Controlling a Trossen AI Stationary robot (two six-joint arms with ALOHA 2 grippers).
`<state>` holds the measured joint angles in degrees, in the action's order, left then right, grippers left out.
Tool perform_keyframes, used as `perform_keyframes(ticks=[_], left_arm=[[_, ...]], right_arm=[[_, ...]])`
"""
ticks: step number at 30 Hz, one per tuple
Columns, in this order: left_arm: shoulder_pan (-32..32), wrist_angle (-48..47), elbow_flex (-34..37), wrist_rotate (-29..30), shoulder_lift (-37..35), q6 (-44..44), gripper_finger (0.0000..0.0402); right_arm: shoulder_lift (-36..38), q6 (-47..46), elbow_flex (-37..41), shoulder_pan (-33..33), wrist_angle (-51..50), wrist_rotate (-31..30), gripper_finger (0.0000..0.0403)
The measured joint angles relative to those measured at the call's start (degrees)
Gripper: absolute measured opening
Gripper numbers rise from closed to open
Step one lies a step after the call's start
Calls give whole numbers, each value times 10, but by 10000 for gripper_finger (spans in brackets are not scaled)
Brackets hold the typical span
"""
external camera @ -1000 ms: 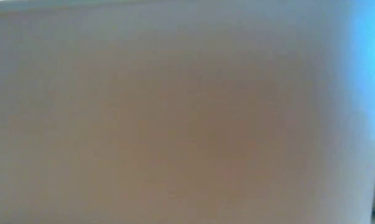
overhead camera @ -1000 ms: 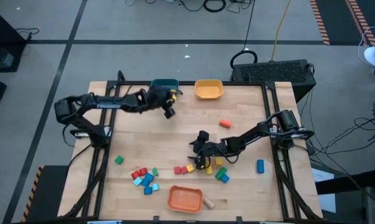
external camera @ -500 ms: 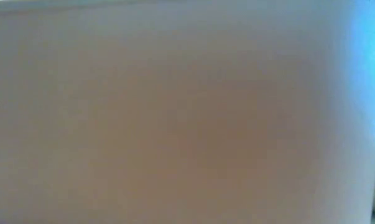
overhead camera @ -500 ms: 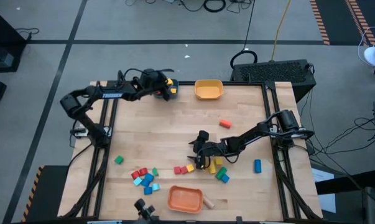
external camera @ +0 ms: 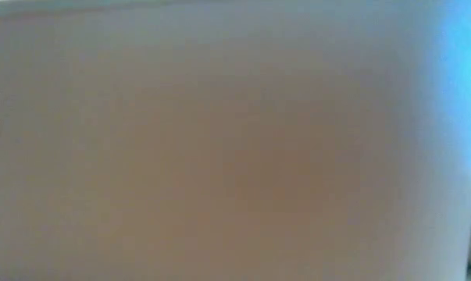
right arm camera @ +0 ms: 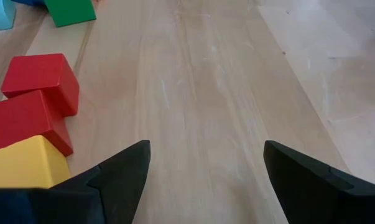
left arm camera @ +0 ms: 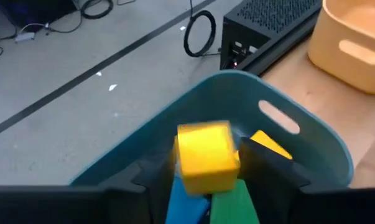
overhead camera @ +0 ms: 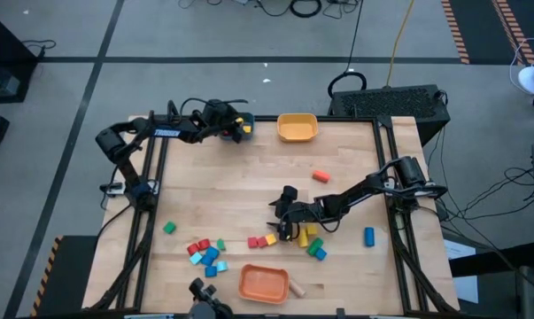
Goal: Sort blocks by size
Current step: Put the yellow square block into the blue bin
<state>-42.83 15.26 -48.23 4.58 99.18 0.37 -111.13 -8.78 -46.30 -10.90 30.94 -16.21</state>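
over teal bowl (left arm camera: pixel 311 134) — yellow block (left arm camera: pixel 206 155)

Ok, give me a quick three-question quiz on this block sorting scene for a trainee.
1. True or false: the right gripper holds a red block.
2. Which bowl is the left gripper over? A: teal bowl. B: yellow bowl. C: orange bowl.
3. What colour is the cube at the left gripper?

Key:
1. False. It is open and empty.
2. A.
3. Yellow.
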Motion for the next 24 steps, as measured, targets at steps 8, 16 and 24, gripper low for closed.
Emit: perform_keyframes(ticks=[8, 16, 24], left_arm=[[0, 2, 0, 1, 0, 0, 212], [11, -10, 0, -12, -10, 11, 214], [65, -104, 0, -28, -97, 17, 214]], right_arm=[[0, 0, 0, 0, 0, 0, 300], [13, 23, 0, -5, -6, -4, 300], [87, 60, 0, -18, -54, 48, 300]])
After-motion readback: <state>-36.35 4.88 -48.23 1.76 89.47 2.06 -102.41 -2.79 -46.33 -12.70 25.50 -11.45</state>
